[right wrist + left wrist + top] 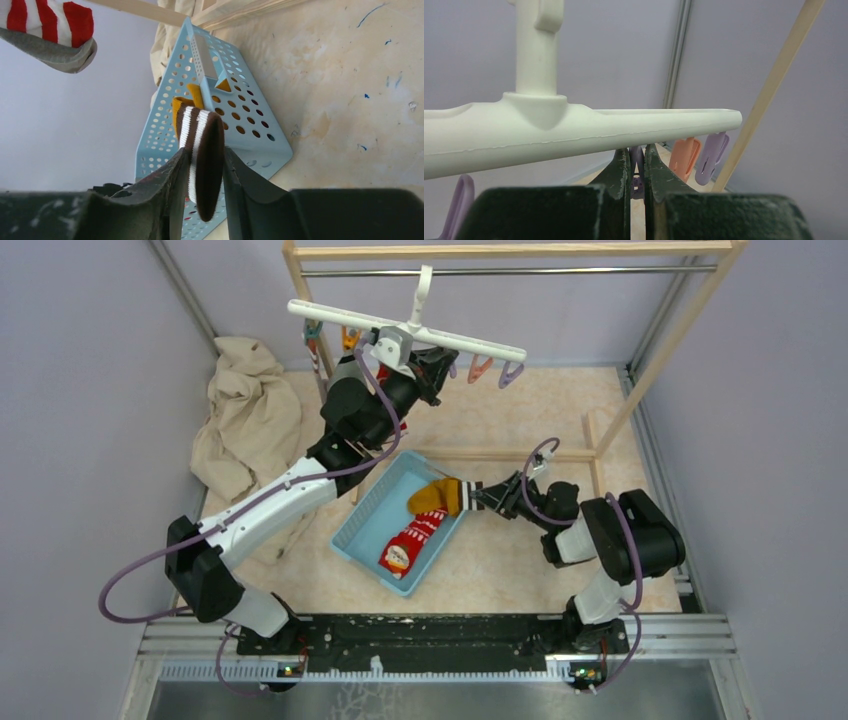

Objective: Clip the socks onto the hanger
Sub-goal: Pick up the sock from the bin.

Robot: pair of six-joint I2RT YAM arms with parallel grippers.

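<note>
Plainly, the coming move turns on height and reach. The mustard sock (433, 498) is low, at the blue basket (371, 500) on the bench (505, 565), while the hanger (340, 318) hangs well above and farther back, to the left of the right pincer (479, 497). That pincer is closing on the sock's cuff. In its wrist view, the brown-and-white banded edge stands between the two fingers. From the cuff the sock's long axis runs leftward away from the pincer, with the foot end lying over the basket. The right arm is the nearer one to the sock. The left arm is already up at the bar.

The left pincer (636, 152) sits just under the white bar near its hook, closed to a slit with a purple peg (637, 172) in the gap. It looks to be pinching that peg, though I cannot tell whether the peg's mouth is open. My judgement is that the cuff has to travel up and back-left to that peg.

The sock is plain mustard-yellow, soft and limp — only the cuff is striped. The red sock (408, 542), with white bands and a white toe patch, lies in the basket, not yet clipped.
</note>
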